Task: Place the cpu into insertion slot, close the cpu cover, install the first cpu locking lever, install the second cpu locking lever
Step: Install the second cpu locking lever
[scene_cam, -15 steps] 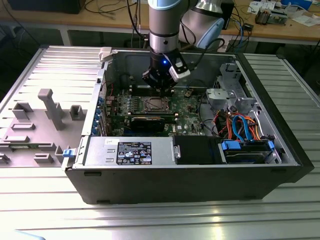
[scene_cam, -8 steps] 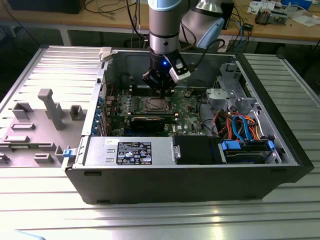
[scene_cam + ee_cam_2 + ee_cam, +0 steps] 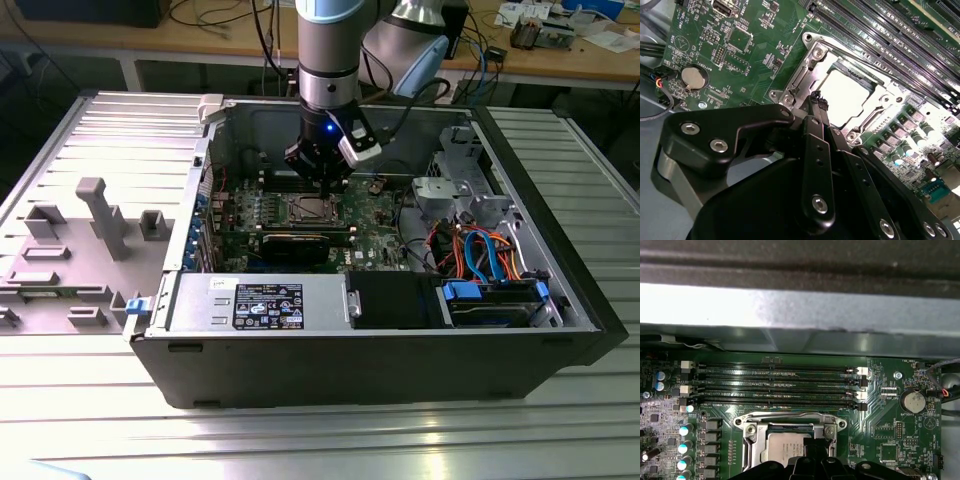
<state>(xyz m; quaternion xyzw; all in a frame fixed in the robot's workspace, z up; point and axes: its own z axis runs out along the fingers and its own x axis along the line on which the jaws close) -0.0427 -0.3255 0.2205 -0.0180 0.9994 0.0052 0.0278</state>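
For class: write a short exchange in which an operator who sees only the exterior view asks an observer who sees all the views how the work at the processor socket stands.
Operator: From the exterior view, the gripper hangs over the board inside the case. Is the cpu seated?
Observer: Yes. In both wrist views the cpu lies flat, its silver top showing through the cut-out of the cpu cover.
Operator: And where exactly is the gripper?
Observer: In the second wrist view it is shut, with its tips at the cover's edge just beside the cpu. I cannot tell whether it touches.
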